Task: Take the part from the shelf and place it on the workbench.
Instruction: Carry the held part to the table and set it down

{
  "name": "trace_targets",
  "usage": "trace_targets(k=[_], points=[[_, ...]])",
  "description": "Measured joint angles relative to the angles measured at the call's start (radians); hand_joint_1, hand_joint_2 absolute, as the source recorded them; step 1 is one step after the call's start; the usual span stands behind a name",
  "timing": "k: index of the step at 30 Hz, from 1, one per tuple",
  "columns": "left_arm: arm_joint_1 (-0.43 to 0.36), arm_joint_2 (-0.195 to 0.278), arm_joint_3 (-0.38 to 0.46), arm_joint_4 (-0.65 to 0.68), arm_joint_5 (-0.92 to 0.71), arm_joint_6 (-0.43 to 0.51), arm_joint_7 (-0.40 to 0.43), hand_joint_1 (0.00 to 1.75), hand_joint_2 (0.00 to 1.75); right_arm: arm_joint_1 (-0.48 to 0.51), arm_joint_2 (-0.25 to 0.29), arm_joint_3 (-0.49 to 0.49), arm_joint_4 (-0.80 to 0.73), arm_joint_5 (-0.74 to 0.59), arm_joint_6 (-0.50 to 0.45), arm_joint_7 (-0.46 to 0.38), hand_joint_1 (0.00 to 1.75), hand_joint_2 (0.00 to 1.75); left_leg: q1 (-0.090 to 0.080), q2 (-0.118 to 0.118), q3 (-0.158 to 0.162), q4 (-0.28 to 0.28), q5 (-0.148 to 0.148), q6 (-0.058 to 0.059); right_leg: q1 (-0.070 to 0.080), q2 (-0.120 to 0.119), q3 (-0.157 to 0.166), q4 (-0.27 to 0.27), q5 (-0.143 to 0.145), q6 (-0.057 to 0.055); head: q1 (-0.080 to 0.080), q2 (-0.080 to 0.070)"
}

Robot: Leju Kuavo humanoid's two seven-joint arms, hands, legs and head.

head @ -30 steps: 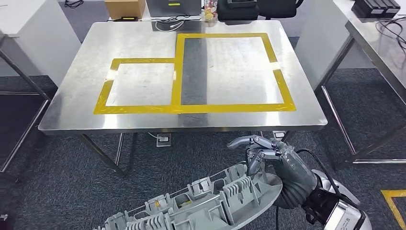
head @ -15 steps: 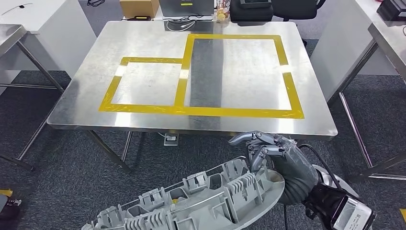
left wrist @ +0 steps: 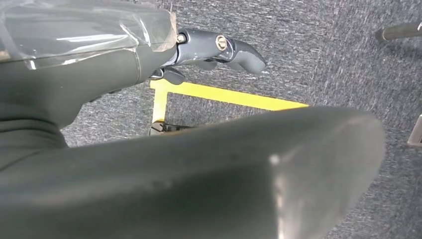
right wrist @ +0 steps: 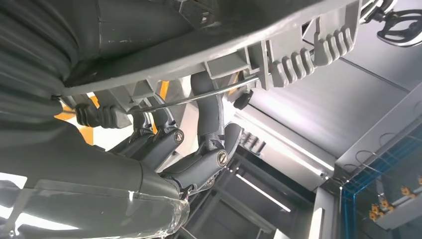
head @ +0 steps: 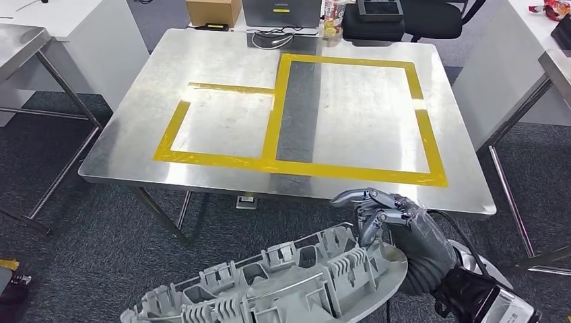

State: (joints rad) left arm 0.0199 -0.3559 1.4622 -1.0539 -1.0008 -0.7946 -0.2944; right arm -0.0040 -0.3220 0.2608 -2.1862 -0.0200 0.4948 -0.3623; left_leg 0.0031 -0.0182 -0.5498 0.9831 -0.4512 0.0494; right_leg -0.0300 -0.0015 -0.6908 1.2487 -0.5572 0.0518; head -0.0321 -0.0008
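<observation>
A long grey plastic part (head: 283, 282) with ribs and clips hangs low in front of me in the head view, below the near edge of the steel workbench (head: 222, 60). My right hand (head: 397, 225) grips its right end, fingers curled over the rim. The right wrist view shows those fingers (right wrist: 199, 164) hooked among the ribs of the part (right wrist: 199, 30). In the left wrist view my left hand (left wrist: 124, 55) is empty above the carpet, with its thumb large and close to the camera. Yellow tape (head: 296, 165) outlines two rectangles on the workbench.
A cardboard box (head: 213, 11), a laptop (head: 281, 10) and a black chair (head: 404, 17) stand behind the workbench. Other steel tables flank it at left (head: 20, 40) and right (head: 555, 64). Grey carpet with a yellow floor line (left wrist: 224, 97) lies below.
The whole picture has shifted: my camera has moved, so the workbench now sits further right and lower in view. Part and right hand keep their place in front of me.
</observation>
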Motion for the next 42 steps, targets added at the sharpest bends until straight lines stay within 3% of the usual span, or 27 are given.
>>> trace_targets(k=[2,3,4,6,8,10,13,14,15,16,18,20,23,25,28,29,30,31,32,33,34,35,37,39,40,42], points=[[0.000,-0.001,0.001,0.000,-0.002,0.000,-0.001,0.00,0.00,0.004,-0.002,-0.002,0.000,0.000,0.000,-0.001,1.75,1.75,0.004,-0.004,0.017,0.004,-0.017,-0.013,-0.009,-0.001,0.042,-0.132,0.081,0.031,0.001,0.000],[0.000,-0.001,0.001,0.000,-0.003,-0.001,-0.002,0.00,0.00,0.005,-0.003,-0.003,0.000,0.000,0.000,-0.002,1.75,1.75,0.005,-0.006,0.024,0.007,-0.027,-0.020,-0.011,-0.002,0.061,-0.189,0.102,0.028,0.002,0.000],[0.000,-0.001,0.002,0.000,-0.004,-0.002,-0.004,0.00,0.00,0.005,-0.004,-0.004,0.000,-0.002,0.000,-0.003,1.75,1.75,0.004,-0.007,0.025,0.011,-0.035,-0.028,-0.009,-0.003,0.075,-0.223,0.114,0.016,0.002,0.000],[-0.001,-0.001,0.003,0.000,-0.006,-0.007,-0.008,0.00,0.00,0.006,-0.005,-0.007,-0.002,-0.007,0.000,-0.007,1.75,1.75,0.002,-0.006,0.029,0.018,-0.045,-0.040,-0.005,-0.002,0.082,-0.235,0.109,-0.021,0.003,0.000],[-0.002,0.000,0.005,-0.001,-0.011,-0.013,-0.013,0.00,0.00,0.006,-0.008,-0.010,-0.005,-0.012,0.000,-0.009,1.75,1.75,0.006,-0.002,0.020,0.043,-0.045,-0.049,-0.006,0.000,0.096,-0.236,0.113,-0.039,0.002,0.000],[-0.006,0.000,0.012,-0.002,-0.021,-0.015,-0.019,0.00,0.00,0.005,-0.011,-0.011,-0.007,-0.016,-0.001,-0.008,1.75,1.75,0.009,0.004,-0.034,0.134,-0.047,-0.057,-0.006,0.000,0.114,-0.238,0.102,-0.051,0.000,0.000],[-0.010,-0.001,0.022,-0.002,-0.033,-0.017,-0.024,0.00,0.00,0.003,-0.013,-0.010,-0.009,-0.019,-0.001,-0.005,1.75,1.75,0.009,0.011,-0.165,0.307,-0.114,-0.065,-0.001,0.001,0.135,-0.238,0.080,-0.060,-0.001,0.000],[-0.009,-0.001,0.024,-0.002,-0.035,-0.017,-0.025,0.00,0.00,0.003,-0.013,-0.010,-0.010,-0.019,-0.001,-0.003,1.75,1.75,0.009,0.012,-0.190,0.322,-0.129,-0.064,0.001,0.002,0.145,-0.238,0.072,-0.060,-0.001,0.000],[-0.009,-0.001,0.027,-0.002,-0.037,-0.017,-0.026,0.00,0.00,0.002,-0.013,-0.010,-0.011,-0.019,-0.002,0.000,1.75,1.75,0.008,0.012,-0.197,0.303,-0.123,-0.060,0.004,0.003,0.158,-0.238,0.062,-0.061,-0.001,0.000],[-0.009,-0.001,0.030,-0.002,-0.039,-0.018,-0.028,0.00,0.00,0.001,-0.013,-0.010,-0.012,-0.018,-0.002,0.004,1.75,1.75,0.006,0.012,-0.189,0.254,-0.094,-0.051,0.007,0.003,0.172,-0.238,0.053,-0.061,-0.001,0.000],[-0.009,0.000,0.037,-0.004,-0.045,-0.018,-0.032,0.00,0.00,-0.005,-0.013,-0.009,-0.016,-0.015,-0.003,0.013,1.75,1.75,-0.008,0.011,-0.154,0.124,0.005,-0.023,0.012,0.005,0.194,-0.241,0.033,-0.059,0.000,0.000],[-0.009,0.002,0.043,-0.009,-0.048,-0.019,-0.035,0.00,0.00,-0.012,-0.012,-0.008,-0.020,-0.013,-0.004,0.019,1.75,1.75,-0.022,0.005,-0.131,0.047,0.063,-0.002,0.017,0.007,0.210,-0.245,0.019,-0.053,0.000,0.000],[-0.010,0.004,0.046,-0.011,-0.048,-0.020,-0.037,0.00,0.00,-0.018,-0.011,-0.007,-0.028,-0.013,-0.006,0.022,1.75,1.75,-0.024,-0.001,-0.096,0.015,0.064,0.008,0.021,0.009,0.235,-0.243,0.021,-0.032,0.000,0.000],[-0.012,0.003,0.046,-0.011,-0.049,-0.021,-0.037,0.00,0.00,-0.024,-0.012,-0.006,-0.030,-0.013,-0.007,0.022,1.75,1.75,-0.020,-0.003,-0.063,0.002,0.061,0.016,0.021,0.007,0.207,-0.183,0.008,-0.029,0.003,0.000],[-0.016,0.000,0.046,-0.011,-0.052,-0.022,-0.040,0.00,0.00,-0.027,-0.011,-0.006,-0.031,-0.011,-0.011,0.023,1.75,1.75,-0.019,-0.005,-0.046,-0.001,0.047,0.022,0.018,0.007,0.082,-0.016,-0.055,-0.034,0.004,0.000],[-0.017,-0.001,0.046,-0.011,-0.054,-0.022,-0.042,0.00,0.00,-0.026,-0.011,-0.006,-0.031,-0.009,-0.013,0.024,1.75,1.75,-0.019,-0.007,-0.040,-0.001,0.040,0.021,0.017,0.006,0.052,0.005,-0.072,-0.031,0.004,0.000],[-0.017,-0.002,0.046,-0.011,-0.057,-0.022,-0.045,0.00,0.00,-0.027,-0.011,-0.006,-0.031,-0.006,-0.015,0.025,1.75,1.75,-0.019,-0.009,-0.032,0.000,0.033,0.020,0.015,0.006,0.038,-0.006,-0.071,-0.025,0.005,0.000],[-0.017,-0.002,0.046,-0.011,-0.059,-0.023,-0.048,0.00,0.00,-0.027,-0.011,-0.006,-0.031,-0.004,-0.017,0.026,1.75,1.75,-0.019,-0.011,-0.023,0.000,0.025,0.017,0.013,0.006,0.041,-0.050,-0.047,-0.014,0.005,0.000],[-0.017,-0.003,0.047,-0.011,-0.061,-0.023,-0.050,0.00,0.00,-0.027,-0.011,-0.006,-0.031,-0.003,-0.018,0.026,1.75,1.75,-0.019,-0.013,-0.015,0.001,0.017,0.014,0.011,0.006,0.055,-0.119,0.001,-0.001,0.005,0.000],[-0.017,-0.003,0.048,-0.011,-0.064,-0.023,-0.052,0.00,0.00,-0.028,-0.011,-0.006,-0.031,-0.005,-0.019,0.027,1.75,1.75,-0.020,-0.014,-0.007,0.004,0.009,0.010,0.010,0.004,0.068,-0.180,0.050,0.006,0.005,0.000],[-0.018,-0.003,0.049,-0.011,-0.066,-0.023,-0.054,0.00,0.00,-0.029,-0.010,-0.007,-0.032,-0.008,-0.020,0.027,1.75,1.75,-0.021,-0.016,-0.003,0.006,0.002,0.004,0.011,0.002,0.079,-0.225,0.088,0.002,0.005,0.000],[-0.019,-0.004,0.052,-0.011,-0.067,-0.023,-0.056,0.00,0.00,-0.031,-0.009,-0.007,-0.033,-0.012,-0.020,0.026,1.75,1.75,-0.021,-0.016,-0.003,0.009,-0.004,-0.002,0.014,0.000,0.084,-0.249,0.115,-0.010,0.004,0.000],[-0.021,-0.004,0.060,-0.010,-0.068,-0.023,-0.060,0.00,0.00,-0.037,-0.006,-0.008,-0.034,-0.017,-0.020,0.021,1.75,1.75,-0.022,-0.014,-0.004,0.015,-0.009,-0.012,0.016,0.000,0.088,-0.253,0.125,-0.039,0.003,0.000],[-0.022,-0.004,0.067,-0.010,-0.074,-0.024,-0.069,0.00,0.00,-0.043,-0.002,-0.008,-0.036,-0.015,-0.020,0.013,1.75,1.75,-0.021,-0.008,-0.011,0.039,-0.023,-0.023,0.009,0.004,0.100,-0.257,0.126,-0.050,0.001,0.000],[-0.023,-0.004,0.070,-0.010,-0.078,-0.025,-0.073,0.00,0.00,-0.047,0.001,-0.008,-0.037,-0.012,-0.021,0.010,1.75,1.75,-0.018,-0.004,-0.028,0.072,-0.041,-0.031,0.005,0.005,0.106,-0.259,0.125,-0.053,-0.002,0.000],[-0.026,-0.004,0.073,-0.010,-0.087,-0.028,-0.082,0.00,0.00,-0.055,0.010,-0.010,-0.043,0.002,-0.030,0.000,1.75,1.75,-0.007,0.003,-0.090,0.189,-0.095,-0.047,0.004,0.006,0.114,-0.260,0.120,-0.060,-0.007,0.000]])
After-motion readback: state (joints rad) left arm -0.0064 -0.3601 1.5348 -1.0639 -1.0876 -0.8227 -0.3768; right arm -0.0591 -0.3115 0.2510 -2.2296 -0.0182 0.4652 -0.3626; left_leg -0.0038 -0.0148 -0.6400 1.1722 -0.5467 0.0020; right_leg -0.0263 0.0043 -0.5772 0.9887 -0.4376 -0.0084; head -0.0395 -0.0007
